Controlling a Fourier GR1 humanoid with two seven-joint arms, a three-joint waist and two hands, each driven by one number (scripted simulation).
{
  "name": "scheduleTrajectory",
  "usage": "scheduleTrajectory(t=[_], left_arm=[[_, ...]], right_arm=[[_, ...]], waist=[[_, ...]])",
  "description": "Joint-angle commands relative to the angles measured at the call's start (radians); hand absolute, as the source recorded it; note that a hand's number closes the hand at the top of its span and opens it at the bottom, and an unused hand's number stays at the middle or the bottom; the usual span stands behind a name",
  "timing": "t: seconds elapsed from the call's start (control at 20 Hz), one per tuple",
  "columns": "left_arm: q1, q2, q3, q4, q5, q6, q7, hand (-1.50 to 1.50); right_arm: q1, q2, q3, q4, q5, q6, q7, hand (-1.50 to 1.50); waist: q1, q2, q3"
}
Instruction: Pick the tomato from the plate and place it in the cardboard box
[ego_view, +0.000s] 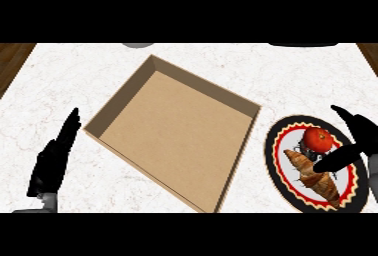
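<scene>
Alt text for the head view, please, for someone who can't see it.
The right hand is open beside a tomato that sits with a croissant on a plate at the right. An empty cardboard box lies at centre; the left hand rests open at the left.

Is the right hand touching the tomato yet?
Cannot tell. Head view: the right hand has its thumb right beside the tomato on the plate, with neither gap nor contact plain.

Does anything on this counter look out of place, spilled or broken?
Nothing is spilled or damaged. The only oddity is that the cardboard box sits askew on the counter, its sides at an angle to the counter's edges. A croissant shares the plate with the tomato.
</scene>
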Motion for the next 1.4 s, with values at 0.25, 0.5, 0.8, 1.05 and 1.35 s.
scheduleTrajectory(t=[0.25,0.5,0.8,1.05,1.35], left_arm=[[-0.023,-0.032,0.037,0.024,-0.033,-0.047,0.014,0.00],[-0.069,-0.078,0.016,0.020,-0.086,-0.006,0.027,0.00],[0.011,-0.094,0.029,-0.033,-0.091,-0.041,0.025,0.00],[0.036,-0.034,0.108,-0.027,-0.043,-0.108,-0.036,0.00],[0.008,-0.069,0.109,0.005,-0.062,-0.104,-0.032,0.00]], right_arm=[[-0.029,0.114,-0.045,0.070,0.117,0.005,-0.045,-1.50],[-0.018,0.100,-0.086,0.135,0.150,0.009,-0.135,-1.50],[0.038,0.173,-0.088,0.034,0.202,0.021,-0.096,-1.50],[-0.010,0.172,-0.100,0.095,0.213,0.062,-0.106,-1.50],[0.017,0.212,-0.121,0.102,0.223,0.045,-0.156,1.50]], waist=[[0.000,0.001,0.000],[-0.001,0.001,0.000],[-0.001,0.000,0.000],[0.000,0.000,0.000],[-0.002,0.000,0.000]])
